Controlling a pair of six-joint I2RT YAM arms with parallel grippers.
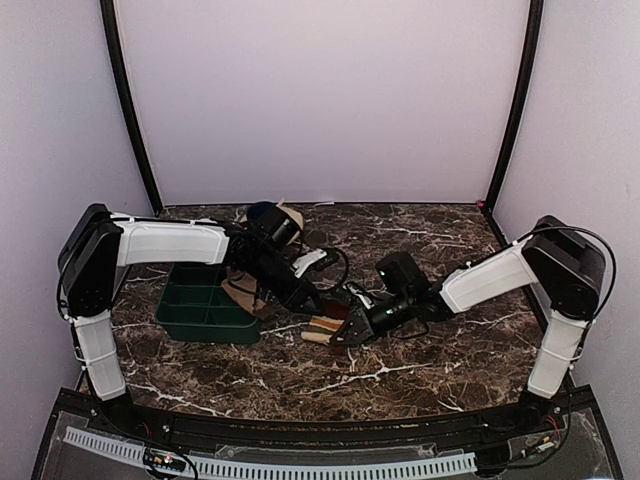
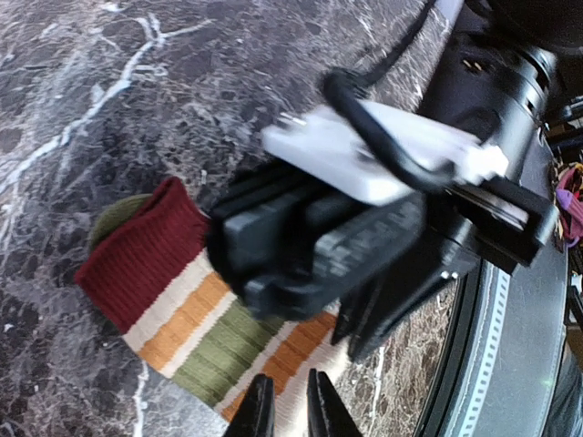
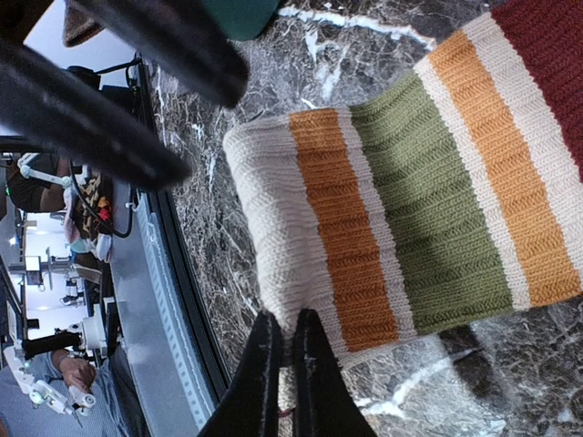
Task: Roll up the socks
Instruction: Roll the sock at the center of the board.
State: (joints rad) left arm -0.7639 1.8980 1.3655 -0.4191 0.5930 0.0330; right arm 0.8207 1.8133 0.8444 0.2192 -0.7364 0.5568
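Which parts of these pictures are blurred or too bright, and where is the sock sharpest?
Right wrist view: the sock is sharpest, the left tool is a dark blur, the room at left is washed out. Left wrist view: the right tool looks soft. Top view: light even.

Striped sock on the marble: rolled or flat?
Flat: the cream, orange, olive and dark-red striped cloth sock lies spread on the dark marble table, every stripe showing, no roll.

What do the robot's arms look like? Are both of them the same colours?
Yes, they match. The left arm and the right arm both have smooth white shells and chunky black joints. Thin black cables loop along them. Each arm ends in two slim, pointed black fingers.
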